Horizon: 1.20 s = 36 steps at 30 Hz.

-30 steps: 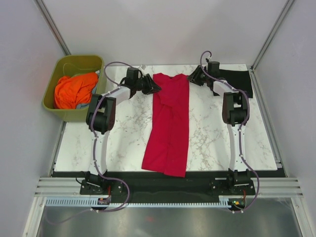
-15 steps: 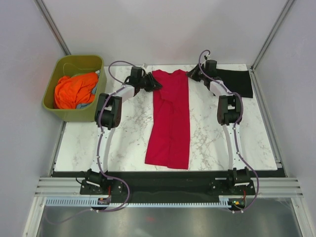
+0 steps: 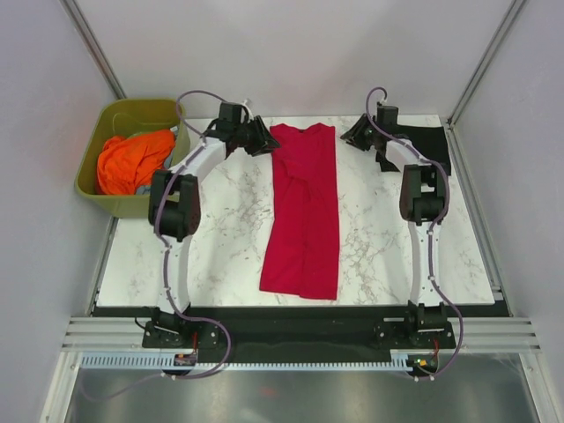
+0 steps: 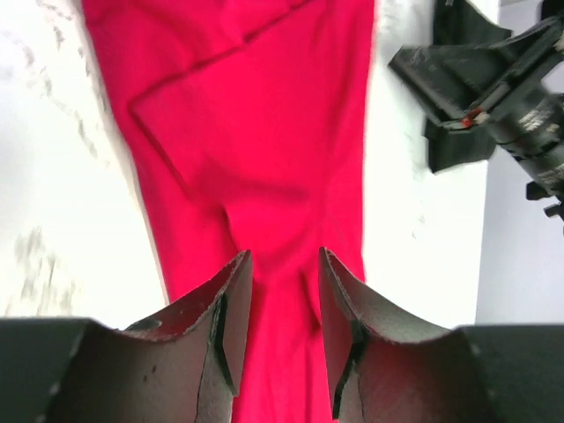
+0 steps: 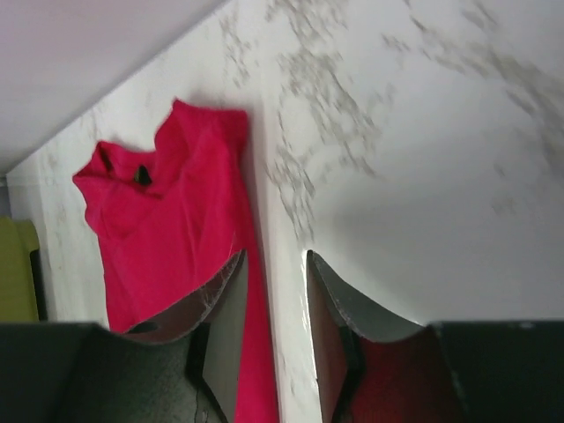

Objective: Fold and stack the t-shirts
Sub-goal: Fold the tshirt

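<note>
Red t-shirt (image 3: 304, 211): lies mid-worktop (image 3: 220, 238), sleeves turned in, forming one long narrow strip with the collar at the far edge. Crosswise folds not yet made. Black t-shirt (image 3: 425, 145): far right corner, a flat patch, apparently folded. Stacking pending. Left pincer (image 3: 262, 141) and right pincer (image 3: 355, 134) flank the collar, both released and empty.

Matt cloth t-shirt (image 3: 304, 211), polished marble tabletop (image 3: 220, 238)

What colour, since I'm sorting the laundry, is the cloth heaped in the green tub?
Orange; the cloth in the tub shows best in the top external view.
</note>
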Motion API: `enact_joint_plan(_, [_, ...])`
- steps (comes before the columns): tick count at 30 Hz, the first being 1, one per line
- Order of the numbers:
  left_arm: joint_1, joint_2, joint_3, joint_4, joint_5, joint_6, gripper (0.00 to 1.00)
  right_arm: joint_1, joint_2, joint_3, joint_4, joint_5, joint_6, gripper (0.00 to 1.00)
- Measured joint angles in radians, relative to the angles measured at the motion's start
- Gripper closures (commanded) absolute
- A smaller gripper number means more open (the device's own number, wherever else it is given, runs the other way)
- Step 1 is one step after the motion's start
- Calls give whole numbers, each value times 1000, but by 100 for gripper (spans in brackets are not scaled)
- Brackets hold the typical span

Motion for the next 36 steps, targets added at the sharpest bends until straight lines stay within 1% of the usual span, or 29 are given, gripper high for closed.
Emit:
enact_joint_plan(2, [7,-110,-53,-52,-19,22,57,-12,-95,-99,-59,8,-3,58])
enact_joint_plan(3, [10,-182,-106,-63,-28,34,58,-17,-150,-156,-84,11,-3,58])
enact_joint_plan(5, [14,-323,-226,-106,-48,47,59,-23,-270,-274,-140,25,-6,57])
enact_joint_plan(8, [15,-518,-455,-142,-73,56,60,3,-470,-446,-243,66,-28,57])
enact_joint_plan(11, [-10,-640,-653,-177,-86,61,60,78,-670,-610,-327,126,-53,57])
enact_joint_plan(12, [-27,-670,-717,-188,-92,62,60,117,-766,-697,-350,154,-63,57])
enact_joint_plan(13, [-48,-692,-772,-206,-97,62,60,154,-801,-727,-365,165,-67,57])
enact_joint_plan(15, [-101,-729,-866,-227,-108,62,60,251,-925,-861,-394,200,-71,58])
enact_joint_plan(19, [-186,-782,-962,-250,-139,61,60,392,-1046,-1038,-460,248,-68,59])
enact_joint_plan(24, [-282,-824,-1010,-246,-212,53,60,521,-1170,-1234,-532,302,-17,62])
enact_joint_plan(27, [-324,-825,-1044,-239,-257,40,60,592,-1253,-1299,-557,325,32,64])
enact_joint_plan(30, [-342,-825,-1085,-236,-289,25,61,671,-1308,-1333,-558,350,91,64])
enact_joint_plan(36, [-352,-827,-1143,-226,-307,3,64,797,-1339,-1375,-552,399,198,66])
